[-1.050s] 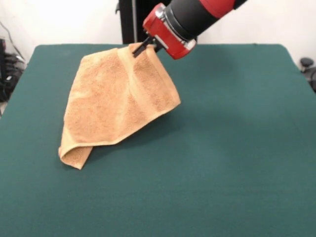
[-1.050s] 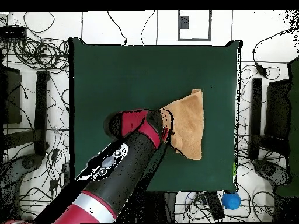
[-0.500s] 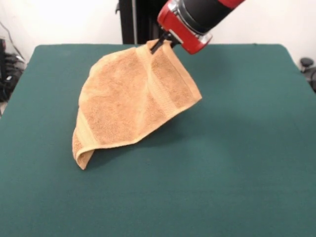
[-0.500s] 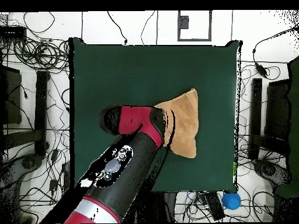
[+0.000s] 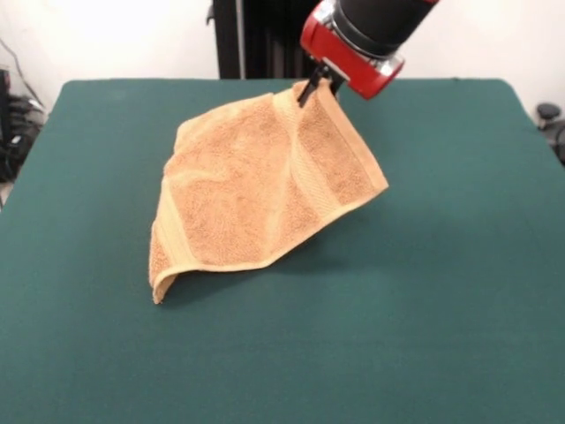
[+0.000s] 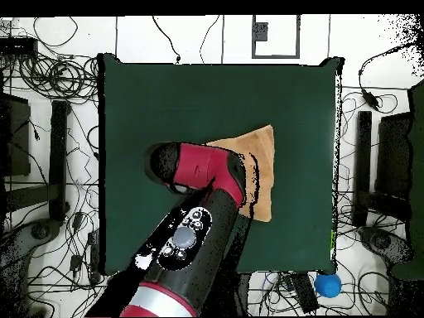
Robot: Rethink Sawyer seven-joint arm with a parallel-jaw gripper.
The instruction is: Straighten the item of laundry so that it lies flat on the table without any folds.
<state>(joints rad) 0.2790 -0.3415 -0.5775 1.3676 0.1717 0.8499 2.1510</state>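
Green felt cover on the table (image 5: 424, 336), bare over most of its width. Front view: wide open cloth to the right of the towel and across the whole near strip; a narrower bare band to its left. Overhead view: the table (image 6: 149, 99) shows open felt along the side away from the robot's base and along the left; the towel sits toward the right half, short of the right edge.

Around the table, off its surface: tangled cables (image 6: 50, 74) on the white floor to both sides, dark equipment racks (image 6: 58, 141) left and right, a blue ball (image 6: 328, 285) by the lower right corner. None of these lies on the felt. Nothing on the table stands beside the towel.

Towel (image 5: 256, 199): tan-orange terry, flat woven band running along the right-hand side in front view. One corner is lifted high; the tool (image 5: 314, 87) is clamped on that corner, dark fingers pinching the cloth under the red wrist. The sheet hangs slanted from there, its lower left corner touching the felt with the edge curled under. Right corner hangs free above the table, a shadow beneath it. Shallow creases across the middle. Overhead, the arm (image 6: 195, 240) covers part of the towel (image 6: 261, 166).
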